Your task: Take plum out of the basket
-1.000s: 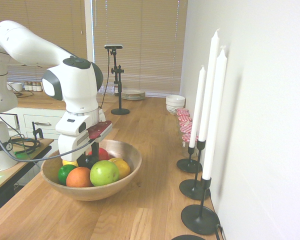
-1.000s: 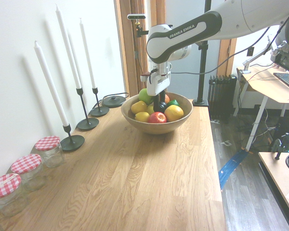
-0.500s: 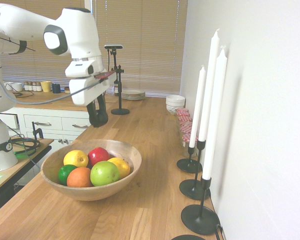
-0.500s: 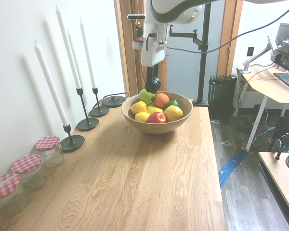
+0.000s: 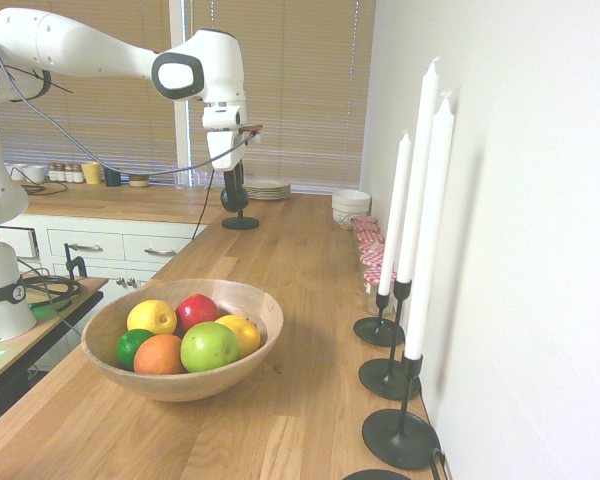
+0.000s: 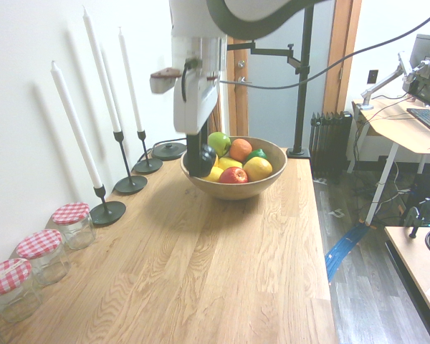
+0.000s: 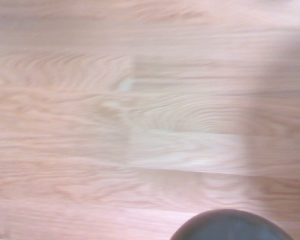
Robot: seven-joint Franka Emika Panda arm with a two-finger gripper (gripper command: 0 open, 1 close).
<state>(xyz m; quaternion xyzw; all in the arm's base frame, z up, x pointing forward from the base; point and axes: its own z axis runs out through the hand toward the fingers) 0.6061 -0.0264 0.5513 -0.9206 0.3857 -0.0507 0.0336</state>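
The plum [image 6: 203,161], small and nearly black, hangs in the air with my gripper [image 6: 200,155] shut on it. It is outside the basket [image 6: 233,188], above the wooden tabletop on the side toward the jars. In the first exterior view the gripper [image 5: 233,192] holds the plum [image 5: 236,201] high over the far part of the table, well beyond the basket [image 5: 194,385]. The wrist view shows bare wood grain, with the plum [image 7: 233,226] as a dark curve at its bottom edge.
The basket holds a green apple [image 5: 209,346], an orange [image 5: 158,355], lemons, a red apple [image 5: 195,310] and a lime [image 5: 130,345]. Three tall white candles in black holders [image 5: 400,437] line the wall. Jars with red-checked lids [image 6: 72,223] and stacked white bowls [image 5: 350,205] stand further along the wall.
My gripper rose out of the basket with the plum and carried it along the table, away from the basket. The other fruits stay in place.
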